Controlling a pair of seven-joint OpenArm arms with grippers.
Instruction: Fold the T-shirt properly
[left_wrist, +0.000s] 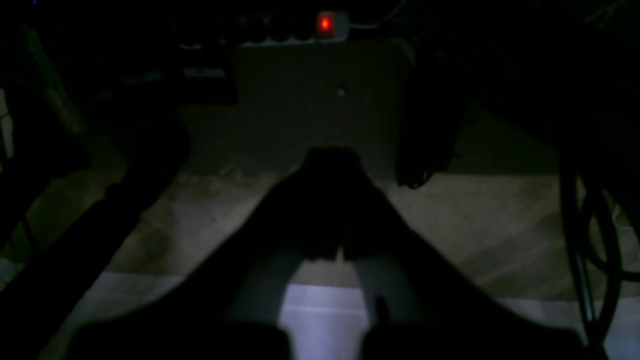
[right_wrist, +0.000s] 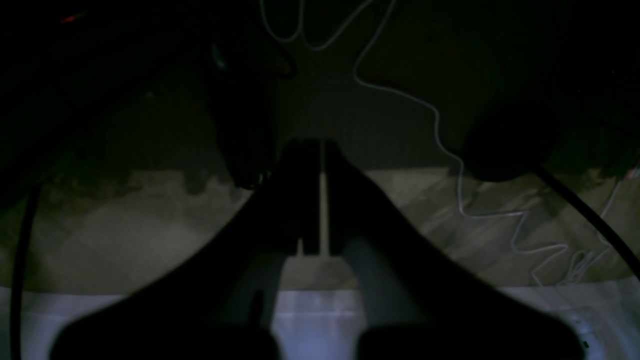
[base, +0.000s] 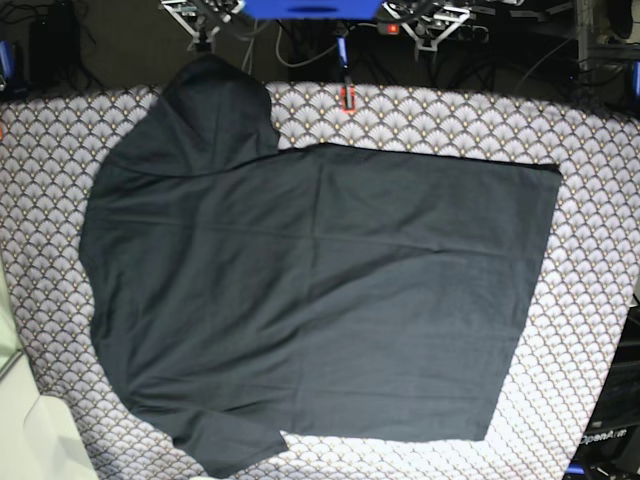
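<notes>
Looking down, you see the T-shirt (base: 320, 300) spread flat on the scallop-patterned cloth (base: 590, 200), while your left gripper (left_wrist: 332, 160) and right gripper (right_wrist: 320, 150) are both clenched, holding nothing.

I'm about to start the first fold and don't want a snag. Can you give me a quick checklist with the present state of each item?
1. T-shirt spread flat on the patterned cloth: ok.
2. Sleeves laid out flat: not ok, the upper sleeve is bunched at the cloth's far edge.
3. Nothing lying on the shirt: ok.
4. Left end effector shut and empty: ok.
5. Right end effector shut and empty: ok.
6. Collar and tag position: cannot tell.
</notes>
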